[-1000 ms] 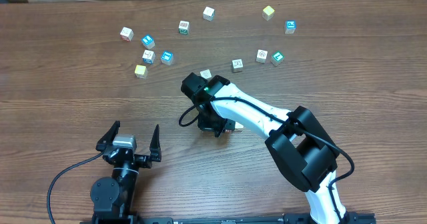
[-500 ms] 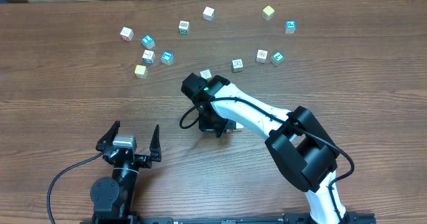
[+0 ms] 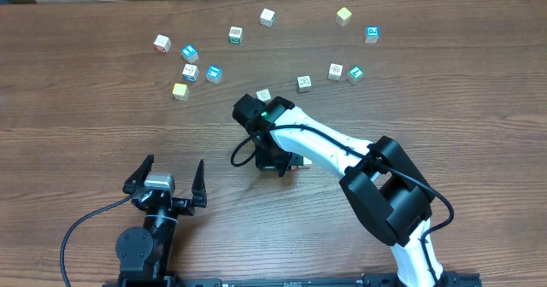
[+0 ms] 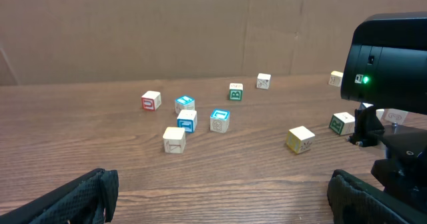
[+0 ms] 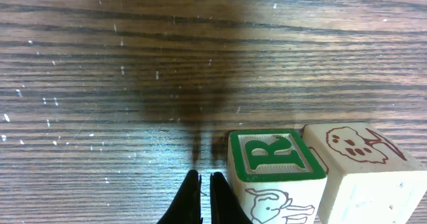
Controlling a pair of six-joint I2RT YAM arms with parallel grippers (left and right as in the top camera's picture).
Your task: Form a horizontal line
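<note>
My right gripper [image 5: 203, 179] is shut and empty, its tips low over the wood just left of a green-lettered "R" cube [image 5: 275, 159]. A whitish cube with a brown print [image 5: 363, 164] touches that cube's right side, so the two make a short row. From overhead this row is mostly hidden under the right wrist [image 3: 272, 150]; only a corner of a cube [image 3: 296, 161] peeks out. My left gripper [image 3: 168, 178] rests open near the table's front edge, its fingers [image 4: 73, 196] far apart with nothing between them.
Loose cubes lie scattered across the far half: a left cluster around a yellow one [image 3: 180, 90], a blue-marked one [image 3: 214, 73], others at the back [image 3: 267, 17] and right [image 3: 355, 74]. One cube [image 3: 263, 95] sits just behind the right arm.
</note>
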